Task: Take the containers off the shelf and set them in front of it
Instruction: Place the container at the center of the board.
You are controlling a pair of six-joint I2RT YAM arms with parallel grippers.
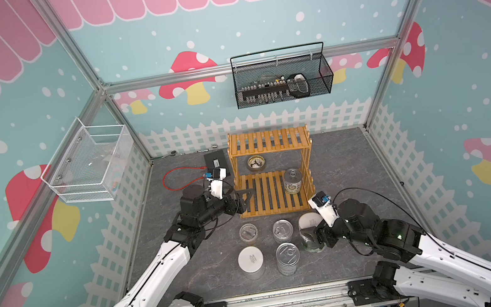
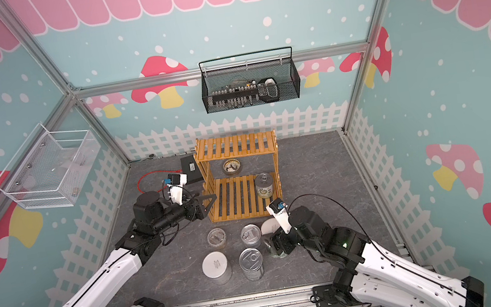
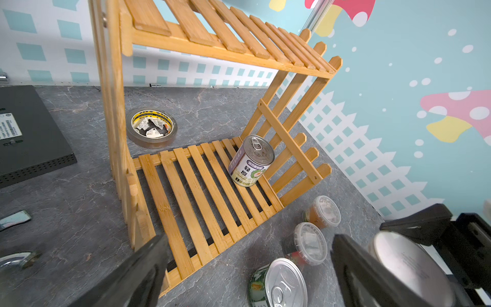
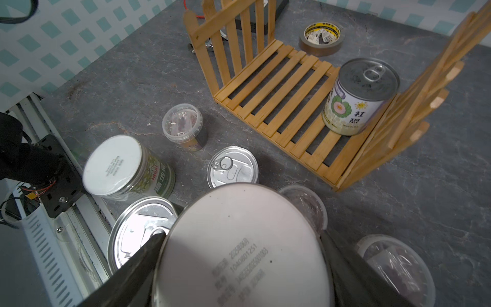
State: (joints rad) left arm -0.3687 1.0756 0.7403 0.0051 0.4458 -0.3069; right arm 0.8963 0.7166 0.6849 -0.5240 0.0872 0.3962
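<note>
Over on the left, the left gripper hangs at the left edge of the shelf's lower tier. Its jaws are spread wide with nothing between them. The top tier is bare. A tape roll lies flat on the surface under the top tier, behind the lower slats. One container is still on the shelf: the labelled tin stands upright at the right end of the lower tier, against the side rails.

In front of the shelf, a white-lidded can stands at the left, with a clear tub just behind it. Next come a pull-tab tin and, nearer the front edge, a taller pull-tab tin.

Further right, the right gripper has its jaws set wide around the other white-lidded can, one on each side of it. That can is lifted off the surface. In the right wrist view, two more clear tubs sit on the surface.
</note>
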